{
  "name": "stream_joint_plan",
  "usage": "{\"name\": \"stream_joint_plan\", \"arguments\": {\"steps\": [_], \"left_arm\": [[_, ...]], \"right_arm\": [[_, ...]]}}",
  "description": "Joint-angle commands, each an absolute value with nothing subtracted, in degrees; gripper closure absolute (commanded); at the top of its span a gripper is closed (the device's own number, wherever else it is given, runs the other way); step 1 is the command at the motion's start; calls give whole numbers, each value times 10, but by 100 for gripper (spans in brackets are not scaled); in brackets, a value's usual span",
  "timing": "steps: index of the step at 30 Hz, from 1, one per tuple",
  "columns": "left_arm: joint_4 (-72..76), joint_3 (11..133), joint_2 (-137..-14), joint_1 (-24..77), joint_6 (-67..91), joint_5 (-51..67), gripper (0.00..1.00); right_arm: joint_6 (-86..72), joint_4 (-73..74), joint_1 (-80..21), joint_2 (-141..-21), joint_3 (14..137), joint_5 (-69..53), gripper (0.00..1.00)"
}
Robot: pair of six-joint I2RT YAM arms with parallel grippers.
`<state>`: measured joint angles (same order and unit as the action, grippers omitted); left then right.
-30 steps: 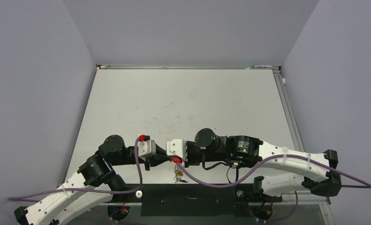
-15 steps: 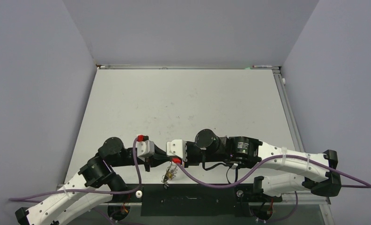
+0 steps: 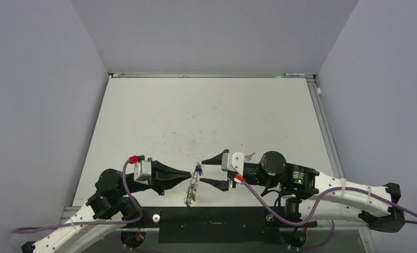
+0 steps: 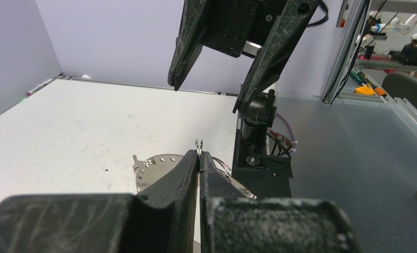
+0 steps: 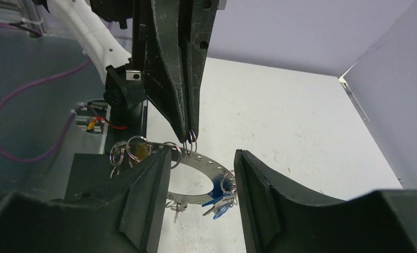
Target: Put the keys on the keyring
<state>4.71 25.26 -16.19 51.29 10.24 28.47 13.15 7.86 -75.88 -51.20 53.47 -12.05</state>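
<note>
The keyring (image 3: 191,185), a flat silvery ring with holes and small loops round its rim, hangs tilted above the table's near edge. My left gripper (image 3: 191,174) is shut on one small loop at its rim; the left wrist view shows that loop (image 4: 198,146) pinched at the fingertips, the keyring (image 4: 156,162) below. Blue keys (image 5: 217,203), a yellow key (image 5: 139,151) and a silver key (image 5: 177,204) dangle from the keyring (image 5: 204,159). My right gripper (image 3: 209,171) stands open just right of the ring, touching nothing; in the right wrist view the right gripper (image 5: 202,153) frames the ring.
The white table (image 3: 206,116) stretches back to grey walls. A black mounting strip (image 3: 211,224) runs along the near edge under the ring. The right arm's base post (image 4: 254,147) stands well to the right of the hanging ring.
The right gripper has opened and risen. The left gripper has turned and stayed shut on the loop, and the ring now hangs from it alone, swung into view.
</note>
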Motion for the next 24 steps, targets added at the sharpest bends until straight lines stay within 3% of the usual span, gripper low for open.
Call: {"name": "stream_joint_plan", "arguments": {"steps": [1,9,24], "left_arm": [[185,238,-145,512,157,272,100],[219,225,-134,510,173,274,100],[202,226,-123,508,171,280,100]], "right_arm": [[67,-80,-738,-490,476,-182,53],[29,-162,-725,-515,451,-219,61],[24,-180,-723,-558,469,-245,83]]}}
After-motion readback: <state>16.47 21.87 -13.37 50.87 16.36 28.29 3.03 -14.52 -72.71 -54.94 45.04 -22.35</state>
